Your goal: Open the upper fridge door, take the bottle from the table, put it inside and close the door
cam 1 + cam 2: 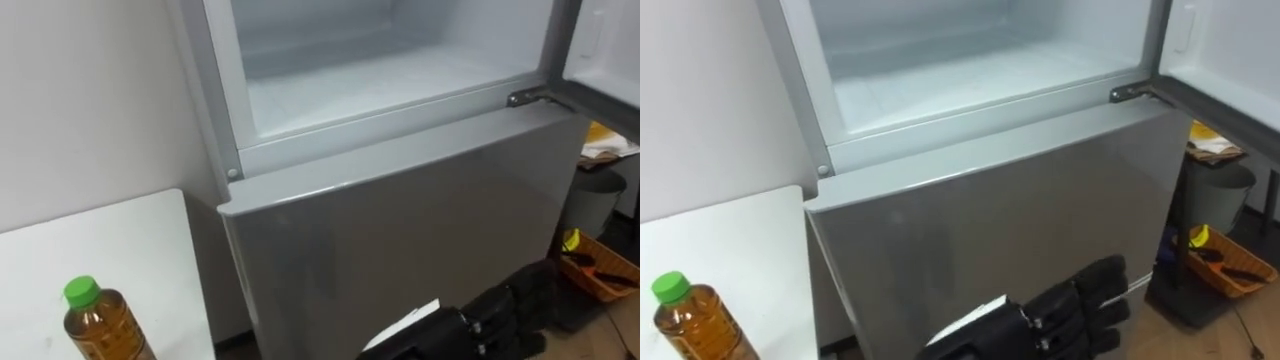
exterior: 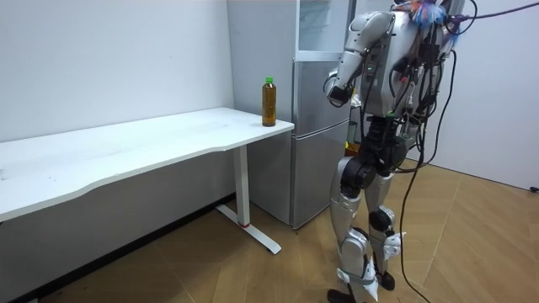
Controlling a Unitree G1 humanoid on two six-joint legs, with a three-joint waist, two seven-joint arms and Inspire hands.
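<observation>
The bottle (image 1: 100, 325) is sitting on the table (image 1: 120, 240) corner right beside the fridge (image 1: 400, 230) (its upper compartment (image 1: 380, 80) is gaping open, ready for it). The left hand (image 1: 1065, 310) is held roughly level, fingers seemingly loose, gripping nothing yet.

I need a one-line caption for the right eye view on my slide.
Bottle stands on the white table, upper fridge open above, left hand open before the closed lower door.
</observation>
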